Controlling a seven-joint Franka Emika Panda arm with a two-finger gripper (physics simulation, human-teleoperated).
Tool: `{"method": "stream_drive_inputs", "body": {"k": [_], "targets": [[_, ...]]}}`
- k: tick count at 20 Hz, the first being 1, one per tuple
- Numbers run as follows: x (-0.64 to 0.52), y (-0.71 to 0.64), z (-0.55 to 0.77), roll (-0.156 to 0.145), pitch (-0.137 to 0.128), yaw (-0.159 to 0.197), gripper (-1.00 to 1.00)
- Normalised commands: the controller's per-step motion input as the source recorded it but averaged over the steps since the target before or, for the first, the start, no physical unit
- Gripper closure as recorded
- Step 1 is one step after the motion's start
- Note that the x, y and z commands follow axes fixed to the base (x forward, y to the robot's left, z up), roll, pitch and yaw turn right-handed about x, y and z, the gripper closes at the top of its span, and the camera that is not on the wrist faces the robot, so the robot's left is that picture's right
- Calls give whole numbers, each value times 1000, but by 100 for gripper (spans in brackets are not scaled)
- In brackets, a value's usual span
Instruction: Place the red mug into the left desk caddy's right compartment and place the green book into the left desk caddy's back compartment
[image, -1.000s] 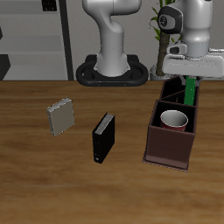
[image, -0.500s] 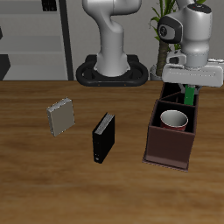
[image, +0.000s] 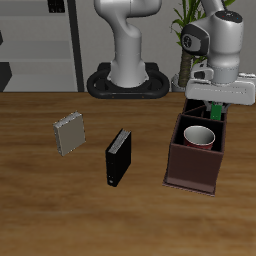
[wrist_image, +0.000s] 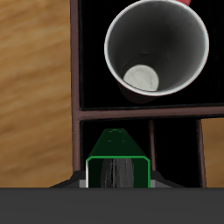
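Observation:
The red mug (image: 199, 136) stands upright in the squarish right compartment of the left desk caddy (image: 190, 178), a long dark brown box. In the wrist view the red mug (wrist_image: 156, 52) shows its pale interior, framed by the black walls of the left desk caddy (wrist_image: 76, 61). My gripper (image: 218, 103) hangs over the caddy's back end, shut on the green book (image: 217, 109). The book stands upright and reaches down into the back compartment. The wrist view has the green book (wrist_image: 118, 149) end-on between my fingers, behind the divider next to the mug.
A black book (image: 118, 157) stands on the table's middle, and a grey book (image: 70, 133) stands farther off beside it. The robot's base (image: 125, 85) sits at the table's back. A plant (image: 185, 30) rises behind the caddy.
My gripper has come down with the green book, so less of the book shows above the caddy's rim. The mug and the other books have not moved.

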Motion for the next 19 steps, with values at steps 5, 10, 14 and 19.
{"method": "stream_drive_inputs", "body": {"k": [5, 10, 14, 19], "targets": [[71, -3, -132, 5, 48, -15, -100], [-61, 37, 36, 41, -26, 4, -100], [-8, -8, -6, 17, 12, -5, -100], [-1, -123, 132, -13, -26, 2, -100]]}}
